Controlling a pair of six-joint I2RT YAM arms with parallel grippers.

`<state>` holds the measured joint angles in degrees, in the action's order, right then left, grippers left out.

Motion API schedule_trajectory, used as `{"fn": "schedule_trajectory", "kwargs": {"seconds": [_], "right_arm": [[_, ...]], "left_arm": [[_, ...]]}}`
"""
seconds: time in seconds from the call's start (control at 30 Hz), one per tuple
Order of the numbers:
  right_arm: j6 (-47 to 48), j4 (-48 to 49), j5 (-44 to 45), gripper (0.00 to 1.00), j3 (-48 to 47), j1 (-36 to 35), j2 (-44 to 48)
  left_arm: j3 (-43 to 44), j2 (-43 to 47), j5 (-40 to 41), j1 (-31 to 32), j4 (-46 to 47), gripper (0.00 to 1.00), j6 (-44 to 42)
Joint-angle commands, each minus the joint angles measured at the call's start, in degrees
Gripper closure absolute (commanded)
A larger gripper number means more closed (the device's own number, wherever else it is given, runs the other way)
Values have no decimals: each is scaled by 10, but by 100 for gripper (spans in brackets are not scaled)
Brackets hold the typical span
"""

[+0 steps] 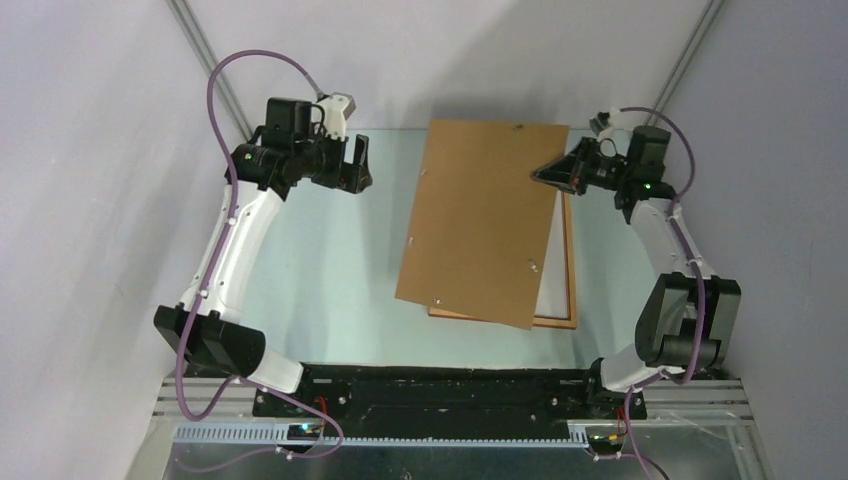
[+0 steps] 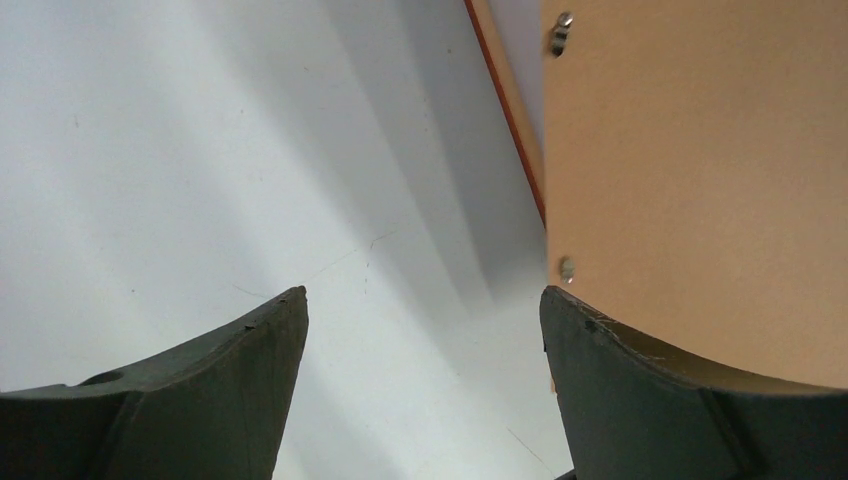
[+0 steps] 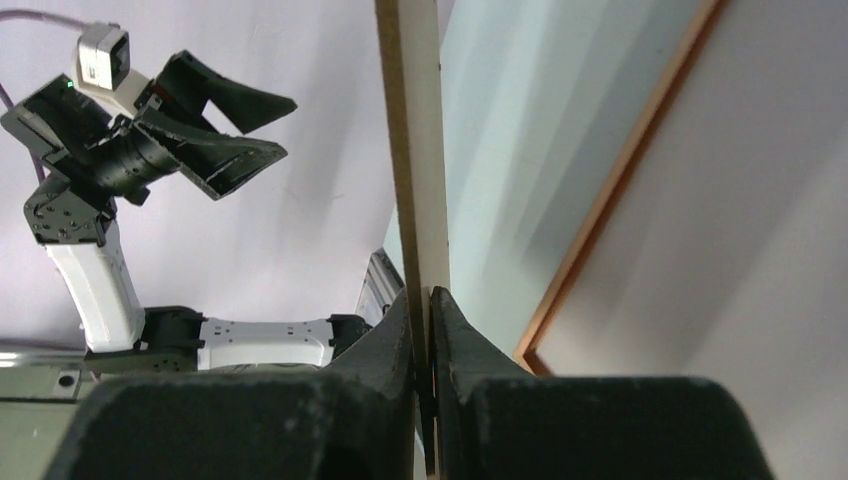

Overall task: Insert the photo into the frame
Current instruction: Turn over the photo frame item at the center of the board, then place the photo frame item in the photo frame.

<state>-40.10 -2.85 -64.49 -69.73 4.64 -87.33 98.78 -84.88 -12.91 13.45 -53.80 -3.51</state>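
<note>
The right pincer (image 1: 545, 172) was clamped narrow on the right edge of the backing board (image 1: 485, 220), holding it tilted and skewed above the frame (image 1: 571, 250). The frame lay on the desk (image 1: 330, 270) with what looked like the photo (image 1: 556, 280), white back up, inside it. The left pincer (image 1: 358, 165) hovered wide and empty by the board's left edge, so the board was best squared to the frame before lowering, with that pincer steadying the free side.

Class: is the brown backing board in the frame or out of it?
Out: the right gripper pinches the backing board, held skewed above the frame.
</note>
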Motion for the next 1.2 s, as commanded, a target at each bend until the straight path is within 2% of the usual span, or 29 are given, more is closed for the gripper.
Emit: {"fn": "schedule_trajectory", "kwargs": {"seconds": [0.0,0.33,0.5,0.53,0.67,1.0,1.17], "right_arm": [[70,-115,-64,100,-6,52,35],[238,-315,-108,100,-32,142,-5],[300,-361,-135,100,-43,169,-16],[306,-367,-148,100,-43,170,-12],[314,-367,-172,100,-43,170,8],[247,-291,-229,100,-43,162,49],[214,-257,-229,100,-43,155,61]], "left_arm": [[-7,13,-24,-3,13,10,-9],[-25,7,-47,-4,17,10,2],[-40,4,-93,-3,28,9,11],[-40,-2,-104,-2,33,6,12],[-30,-27,-164,11,42,1,15],[31,-134,-267,68,62,0,6],[55,-190,-304,95,96,0,16]]}}
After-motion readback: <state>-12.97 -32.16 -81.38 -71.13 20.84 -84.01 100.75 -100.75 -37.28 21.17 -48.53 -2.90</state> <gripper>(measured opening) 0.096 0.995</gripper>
